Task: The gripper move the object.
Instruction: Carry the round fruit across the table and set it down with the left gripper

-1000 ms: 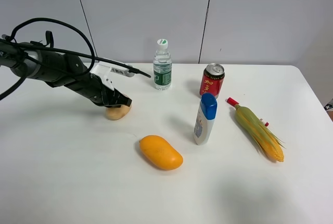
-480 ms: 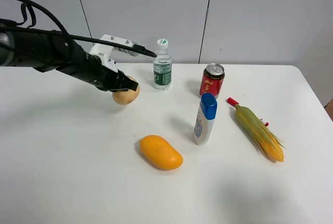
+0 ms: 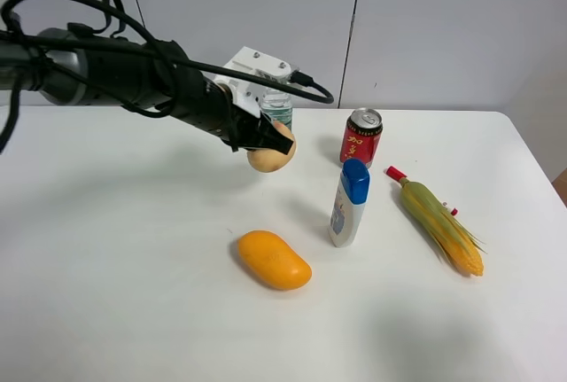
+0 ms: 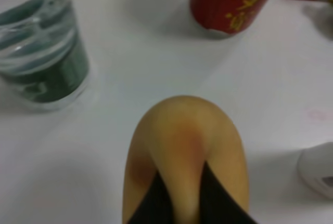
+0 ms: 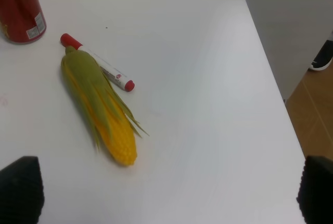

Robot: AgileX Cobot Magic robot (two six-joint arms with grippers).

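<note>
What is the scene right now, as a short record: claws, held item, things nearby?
left claw: shut on the object, held above the table
right claw: open, holding nothing
near object: water bottle, red can
lying on table: mango, corn, marker
standing: white bottle

the left arm (image 3: 106,76) is a black tube draped in looping black cables (image 3: 53,5), with a white bracket (image 3: 257,67) by the black left gripper (image 3: 270,140); on the right gripper (image 5: 166,195) the fingertips (image 5: 21,187) look black, perhaps ribbed.
</note>
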